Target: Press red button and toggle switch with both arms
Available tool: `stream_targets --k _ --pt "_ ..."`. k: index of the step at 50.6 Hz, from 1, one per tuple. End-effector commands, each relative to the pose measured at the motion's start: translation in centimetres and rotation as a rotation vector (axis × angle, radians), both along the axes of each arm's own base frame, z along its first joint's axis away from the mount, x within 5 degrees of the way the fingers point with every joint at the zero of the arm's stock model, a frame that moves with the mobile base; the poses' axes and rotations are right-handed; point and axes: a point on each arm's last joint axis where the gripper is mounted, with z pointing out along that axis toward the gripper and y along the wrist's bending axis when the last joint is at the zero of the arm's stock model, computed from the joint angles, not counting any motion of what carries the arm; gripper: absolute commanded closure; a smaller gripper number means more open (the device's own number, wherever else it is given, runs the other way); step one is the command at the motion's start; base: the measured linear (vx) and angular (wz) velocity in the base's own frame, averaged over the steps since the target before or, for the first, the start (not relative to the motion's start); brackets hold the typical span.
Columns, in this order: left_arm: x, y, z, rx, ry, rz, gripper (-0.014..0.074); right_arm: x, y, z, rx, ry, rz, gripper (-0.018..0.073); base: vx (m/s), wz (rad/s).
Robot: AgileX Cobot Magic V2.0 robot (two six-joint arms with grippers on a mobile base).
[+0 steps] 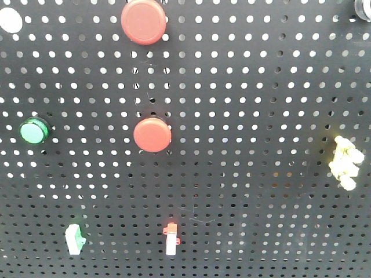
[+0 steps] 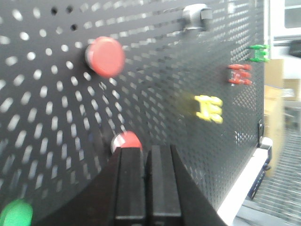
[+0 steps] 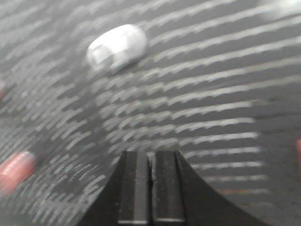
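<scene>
The red button (image 1: 144, 21) is mounted at the top of the upright pegboard (image 1: 261, 87), directly above the smaller red button (image 1: 152, 134). Its flat dome faces straight out at the front camera (being round, it shows no long axis). The left hand (image 2: 146, 149) and right hand (image 3: 151, 154) each have their fingers pressed together, close to the board.

The red button (image 1: 144, 21), a large, round, flat-domed matte cap, is seen mounted on the black pegboard (image 1: 261, 87) near its top edge, directly above a smaller red button (image 1: 152, 134), while the toggle switch cannot be singled out.
</scene>
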Motion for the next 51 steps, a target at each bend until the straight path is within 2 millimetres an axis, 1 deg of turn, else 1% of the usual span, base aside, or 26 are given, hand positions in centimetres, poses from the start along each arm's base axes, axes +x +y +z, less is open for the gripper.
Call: stream_targets --k 1,3,7,12,14,15,16,17,24,28,31,38,51 --pt "-1.2 1.1 0.3 -0.109 -0.031 0.063 0.0594 0.5 0.6 1.6 0.005 -0.114 0.070 0.0562 0.00 0.00" --pt "-1.7 1.4 0.0 -0.117 -0.030 0.071 0.0594 1.0 0.8 1.8 0.010 -0.126 0.099 0.0562 0.00 0.00" --pt "-2.3 1.6 -0.3 -0.124 -0.015 0.070 0.0594 2.2 1.2 2.7 0.077 -0.136 0.164 0.0562 0.00 0.00" --pt "-2.6 1.6 -0.6 -0.114 0.010 0.059 0.0594 4.4 1.7 3.7 0.115 -0.113 0.241 0.0562 0.00 0.00" --pt "-2.6 1.5 -0.6 -0.107 0.014 0.054 0.0594 5.7 2.0 3.9 0.115 -0.086 0.280 0.0562 0.00 0.00" --pt "-2.6 1.5 -0.7 -0.105 0.016 0.053 0.0594 5.8 2.2 4.4 0.107 -0.092 0.305 0.0562 0.00 0.00" --pt "-2.7 1.5 -0.7 -0.102 0.018 0.050 0.0594 6.5 2.3 4.6 0.100 -0.083 0.321 0.0562 0.00 0.00" --pt "-2.7 1.5 -0.7 -0.100 0.019 0.049 0.0594 6.7 2.4 4.9 0.097 -0.087 0.330 0.0562 0.00 0.00" --pt "-2.6 1.5 -0.7 -0.107 0.033 0.052 0.0594 9.7 2.5 6.4 0.098 -0.072 0.335 0.0562 0.00 0.00" --pt "-2.6 1.5 -0.8 -0.106 0.036 0.050 0.0594 10.7 2.3 6.9 0.105 -0.076 0.317 0.0562 0.00 0.00" --pt "-2.6 1.5 -0.8 -0.105 0.036 0.050 0.0594 11.4 2.2 7.1 0.113 -0.074 0.302 0.0562 0.00 0.00" --pt "-2.6 1.5 -0.8 -0.105 0.037 0.049 0.0594 12.6 2.0 6.6 0.114 -0.041 0.260 0.0562 0.00 0.00" --pt "-2.6 1.5 -0.8 -0.104 0.037 0.048 0.0594 13.2 1.1 6.4 0.041 -0.050 0.125 0.0562 0.00 0.00"
